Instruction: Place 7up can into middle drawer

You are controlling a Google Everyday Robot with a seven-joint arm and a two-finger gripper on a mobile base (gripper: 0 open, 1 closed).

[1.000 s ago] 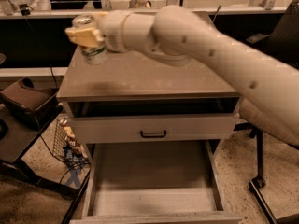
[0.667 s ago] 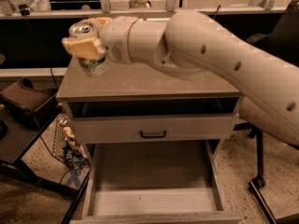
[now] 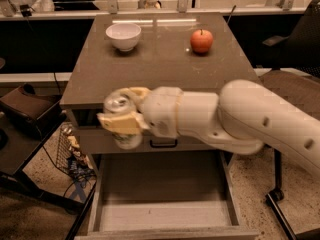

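The robot's single gripper clasps one 7up can upright in front of the cabinet's left front edge, above the pulled-out middle drawer. On the cabinet top behind sit one white bowl and one red apple, well apart.
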